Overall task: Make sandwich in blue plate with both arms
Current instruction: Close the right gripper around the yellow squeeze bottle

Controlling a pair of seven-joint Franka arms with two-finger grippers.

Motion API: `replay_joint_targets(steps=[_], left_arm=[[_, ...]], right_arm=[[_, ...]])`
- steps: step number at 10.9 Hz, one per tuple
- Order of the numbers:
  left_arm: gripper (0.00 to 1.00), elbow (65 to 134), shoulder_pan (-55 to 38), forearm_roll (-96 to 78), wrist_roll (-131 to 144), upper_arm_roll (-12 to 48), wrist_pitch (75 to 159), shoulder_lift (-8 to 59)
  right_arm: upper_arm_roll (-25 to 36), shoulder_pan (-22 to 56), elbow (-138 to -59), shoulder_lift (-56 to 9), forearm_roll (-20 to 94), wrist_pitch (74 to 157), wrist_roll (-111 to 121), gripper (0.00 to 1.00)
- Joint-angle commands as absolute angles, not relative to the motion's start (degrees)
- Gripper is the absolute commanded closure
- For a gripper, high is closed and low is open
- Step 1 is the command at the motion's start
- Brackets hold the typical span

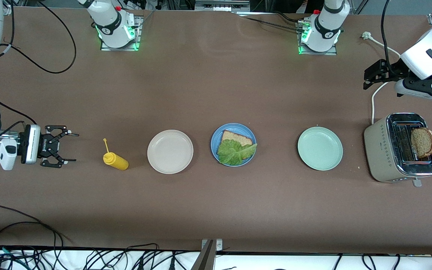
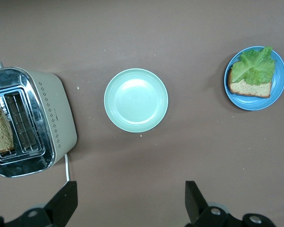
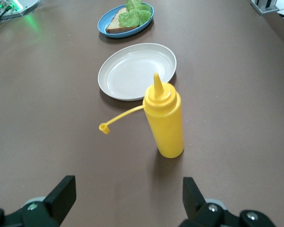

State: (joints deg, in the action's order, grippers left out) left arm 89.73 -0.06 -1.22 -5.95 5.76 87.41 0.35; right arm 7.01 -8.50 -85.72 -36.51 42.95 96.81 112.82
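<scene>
On the brown surface (image 1: 216, 210), the blue plate (image 1: 216, 146) is set mid-row, carrying one bread slice (image 1: 236, 138) under lettuce (image 1: 234, 152). A second slice (image 1: 422, 142) is seen in the toaster (image 1: 379, 150). Both end effectors, left (image 1: 368, 77) and right (image 1: 68, 148), are held open and empty.

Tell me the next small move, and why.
Probably bring the open right gripper forward to the yellow squeeze bottle to grasp it: the blue plate holds only one slice under lettuce. The left gripper waits, open.
</scene>
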Motion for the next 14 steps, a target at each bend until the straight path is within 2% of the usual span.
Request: replay_joint_targets(steps=[1, 14], left_arm=[[0.0, 88.15, 0.09, -1.05, -6.15, 5.98, 86.48, 0.88], [0.0, 88.15, 0.17, -1.05, -6.15, 5.98, 86.48, 0.88]], right_arm=[[6.15, -10.19, -85.87, -40.07, 48.32, 96.68, 120.37, 0.0], [2.64, -10.37, -85.78, -50.18, 60.37, 100.28, 142.11, 0.0]])
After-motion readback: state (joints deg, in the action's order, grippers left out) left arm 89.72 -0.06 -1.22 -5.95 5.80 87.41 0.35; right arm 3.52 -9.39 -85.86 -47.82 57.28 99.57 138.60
